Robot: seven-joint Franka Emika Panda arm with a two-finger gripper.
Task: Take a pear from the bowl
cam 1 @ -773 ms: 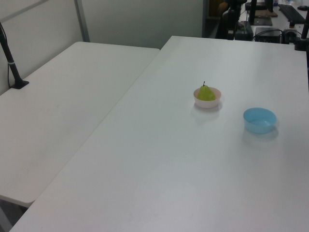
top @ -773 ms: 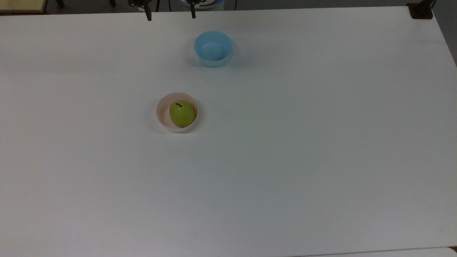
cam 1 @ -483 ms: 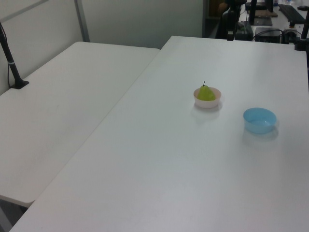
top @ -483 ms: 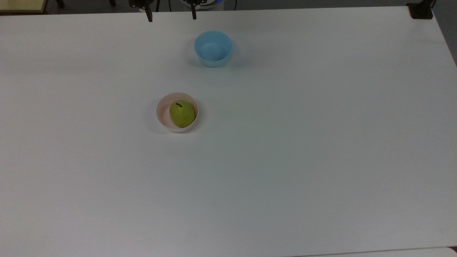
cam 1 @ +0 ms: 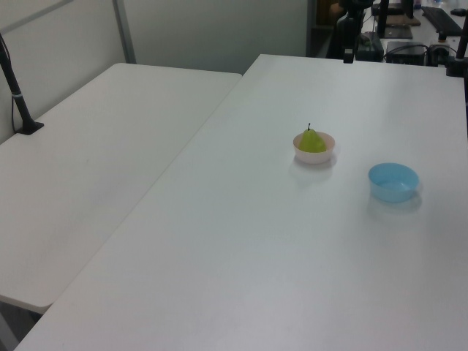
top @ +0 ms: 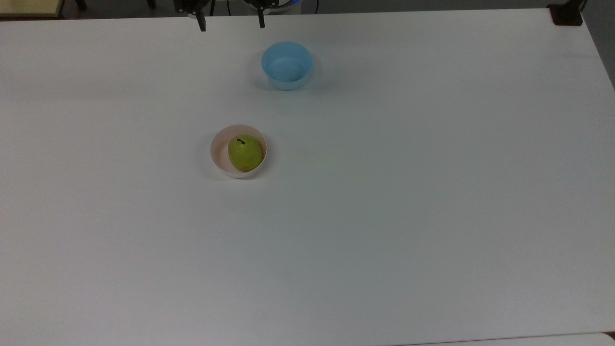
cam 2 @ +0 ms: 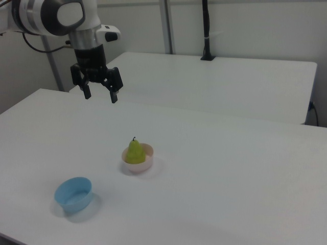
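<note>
Gripper hung high above the white table with its two fingers spread wide and nothing between them, well apart from the pear. That pear stood upright in the pink bowl, stem up, near the top view's right wall of the bowl. By my reading the task was at its approach stage: the next move called for travelling over the bowl, then descending with the fingers straddling the fruit's body. The right view gave the arm's whole wrist and its height, while the top view caught just the two fingertips at its upper edge. A light blue bowl sat apart, holding nothing
</note>
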